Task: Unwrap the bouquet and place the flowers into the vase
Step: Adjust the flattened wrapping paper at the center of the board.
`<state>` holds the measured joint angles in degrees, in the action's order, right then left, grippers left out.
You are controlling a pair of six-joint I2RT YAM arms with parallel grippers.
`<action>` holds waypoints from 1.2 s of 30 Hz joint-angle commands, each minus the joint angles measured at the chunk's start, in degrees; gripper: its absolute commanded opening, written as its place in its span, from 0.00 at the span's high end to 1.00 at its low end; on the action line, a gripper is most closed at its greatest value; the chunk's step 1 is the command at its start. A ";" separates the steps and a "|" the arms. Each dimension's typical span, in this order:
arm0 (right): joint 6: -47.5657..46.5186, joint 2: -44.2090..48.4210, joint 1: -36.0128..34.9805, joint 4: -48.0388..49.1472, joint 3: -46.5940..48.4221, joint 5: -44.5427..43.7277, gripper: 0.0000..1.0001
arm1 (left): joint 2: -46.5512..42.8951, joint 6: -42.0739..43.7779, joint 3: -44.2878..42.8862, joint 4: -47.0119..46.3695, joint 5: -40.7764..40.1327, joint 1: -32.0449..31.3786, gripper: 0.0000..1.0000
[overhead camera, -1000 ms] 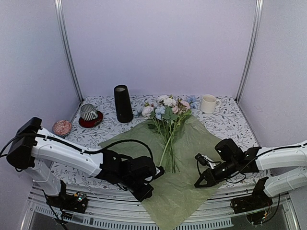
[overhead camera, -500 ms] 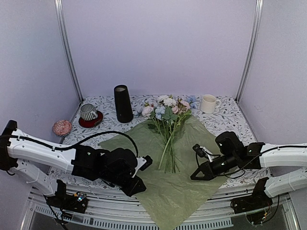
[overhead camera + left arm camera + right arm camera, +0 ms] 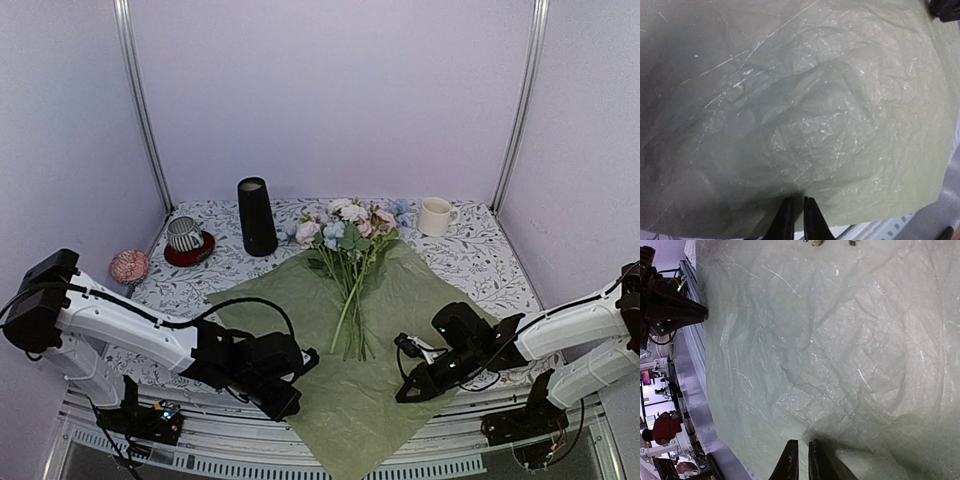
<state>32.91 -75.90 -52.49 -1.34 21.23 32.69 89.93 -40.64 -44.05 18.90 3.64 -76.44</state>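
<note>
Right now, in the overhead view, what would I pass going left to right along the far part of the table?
Pink round object → striped cup on its red saucer → black vase → flower heads → white mug.

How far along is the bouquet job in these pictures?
Done: the paper wrap lies open, with the flowers loose on it. In hand: the left gripper and right gripper are empty, just over the paper. Left: no stem is in the vase yet.
</note>
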 commanded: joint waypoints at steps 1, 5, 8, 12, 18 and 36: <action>0.52 -0.90 -0.34 2.49 1.03 -0.72 0.90 | -0.07 -0.60 0.16 -0.17 0.09 0.70 0.89; -0.73 0.47 -0.40 -1.41 3.42 -2.23 0.90 | -2.72 -0.46 -0.41 0.59 -0.45 0.70 0.89; -1.25 2.67 -0.67 -3.07 5.20 -2.29 0.90 | -5.38 -0.25 -0.42 0.34 -0.58 0.68 0.88; -1.31 5.03 -1.44 -2.93 5.96 -1.61 0.90 | -7.36 0.05 0.31 -1.98 0.56 0.69 0.88; -0.88 1.43 -2.16 -1.32 4.88 -1.70 0.90 | -5.15 -0.09 1.01 -3.23 0.69 0.87 0.88; -4.63 4.42 -2.22 -10.45 11.53 -15.34 0.90 | -7.04 -2.70 -1.25 4.85 -5.22 3.89 0.87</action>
<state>30.63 -76.44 -54.37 -7.77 29.02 25.65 88.12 -41.43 -44.80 20.53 2.24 -75.61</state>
